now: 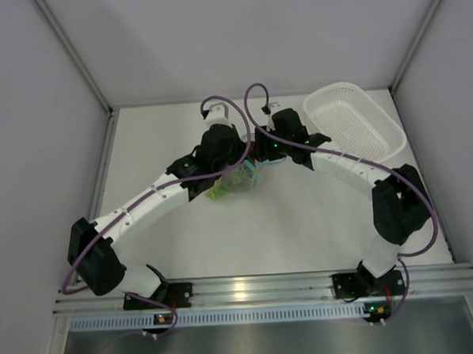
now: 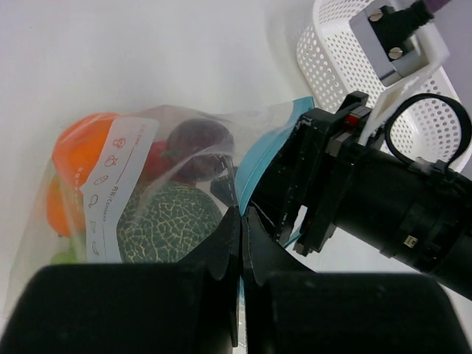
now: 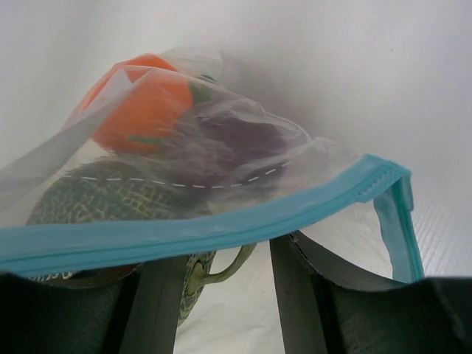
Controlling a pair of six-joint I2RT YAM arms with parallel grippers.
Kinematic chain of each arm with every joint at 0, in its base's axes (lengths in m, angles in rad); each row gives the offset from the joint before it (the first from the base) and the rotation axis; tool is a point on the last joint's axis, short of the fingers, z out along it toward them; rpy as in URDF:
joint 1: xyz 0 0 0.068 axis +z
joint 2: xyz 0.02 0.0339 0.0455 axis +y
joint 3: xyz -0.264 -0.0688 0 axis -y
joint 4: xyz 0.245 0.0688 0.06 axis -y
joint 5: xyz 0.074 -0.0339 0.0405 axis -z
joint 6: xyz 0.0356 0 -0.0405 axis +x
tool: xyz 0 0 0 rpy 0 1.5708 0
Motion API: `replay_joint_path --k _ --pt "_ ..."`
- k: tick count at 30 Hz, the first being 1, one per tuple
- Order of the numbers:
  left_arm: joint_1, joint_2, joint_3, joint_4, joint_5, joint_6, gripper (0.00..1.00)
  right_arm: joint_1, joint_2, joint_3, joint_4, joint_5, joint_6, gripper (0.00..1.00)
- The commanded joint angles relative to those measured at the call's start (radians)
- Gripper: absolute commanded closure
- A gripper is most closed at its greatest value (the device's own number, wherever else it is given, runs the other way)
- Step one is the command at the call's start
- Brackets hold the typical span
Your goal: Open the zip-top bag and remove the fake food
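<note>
The zip-top bag (image 1: 238, 181) lies mid-table between both arms, clear and crinkly with a light blue zip strip (image 3: 221, 230). Inside it is the fake food: a netted green melon (image 2: 171, 220), an orange ball (image 2: 82, 139) and a dark red piece (image 2: 198, 140). My left gripper (image 2: 242, 215) is shut on the blue strip at the bag's edge. My right gripper (image 3: 221, 254) stands open at the bag's mouth, opposite the left one. The strip runs across its fingertips and hides them. The melon's stem (image 3: 225, 269) shows in the gap.
A white perforated basket (image 1: 352, 119) sits at the back right, close behind the right wrist (image 2: 383, 199). Grey walls close off the table on the left, right and back.
</note>
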Motion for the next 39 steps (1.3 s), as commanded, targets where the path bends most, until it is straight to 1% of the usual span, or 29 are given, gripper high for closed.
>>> replay_joint_path --k 1,4,6,10,11,13,14,15,16,17,20,24,31,39 --pt "0.000 -0.037 0.001 0.084 -0.007 -0.019 1.00 -0.012 0.034 0.062 0.052 -0.031 0.004 0.52" --pt "0.000 -0.034 0.003 0.086 -0.007 -0.023 1.00 -0.012 0.070 0.070 0.035 -0.037 0.026 0.54" --pt "0.000 -0.028 0.000 0.087 -0.009 -0.028 1.00 -0.012 0.077 0.064 0.027 -0.026 0.029 0.57" --pt "0.000 -0.029 -0.008 0.095 -0.004 -0.039 1.00 -0.014 0.099 0.047 0.036 -0.002 0.026 0.59" --pt "0.000 -0.032 -0.009 0.096 -0.001 -0.045 1.00 -0.014 0.108 0.044 0.043 -0.002 0.021 0.67" --pt "0.000 -0.039 -0.014 0.099 0.005 -0.052 1.00 -0.014 0.120 0.047 0.041 -0.002 0.015 0.71" --pt "0.000 -0.043 -0.015 0.102 0.008 -0.052 1.00 -0.017 0.125 0.048 0.040 -0.003 0.012 0.75" --pt "0.000 -0.043 -0.018 0.104 0.008 -0.054 1.00 -0.020 0.128 0.048 0.041 -0.011 0.014 0.84" --pt "0.000 -0.046 -0.022 0.104 0.006 -0.054 1.00 -0.021 0.122 0.047 0.044 -0.012 0.014 0.86" --pt "0.000 -0.045 -0.022 0.104 0.002 -0.051 1.00 -0.024 0.120 0.044 0.047 -0.012 0.012 0.92" --pt "0.000 -0.042 -0.023 0.104 -0.012 -0.043 1.00 -0.024 0.097 0.047 0.052 -0.011 0.004 1.00" --pt "0.000 -0.045 -0.028 0.102 -0.035 -0.026 1.00 -0.024 0.058 0.047 0.044 0.001 -0.008 1.00" --pt "0.002 -0.057 -0.022 0.090 -0.066 0.023 1.00 -0.018 -0.064 0.047 0.026 0.014 -0.031 1.00" --pt "0.003 -0.080 0.014 0.041 -0.107 0.069 1.00 -0.015 -0.160 0.094 -0.022 -0.029 -0.051 1.00"
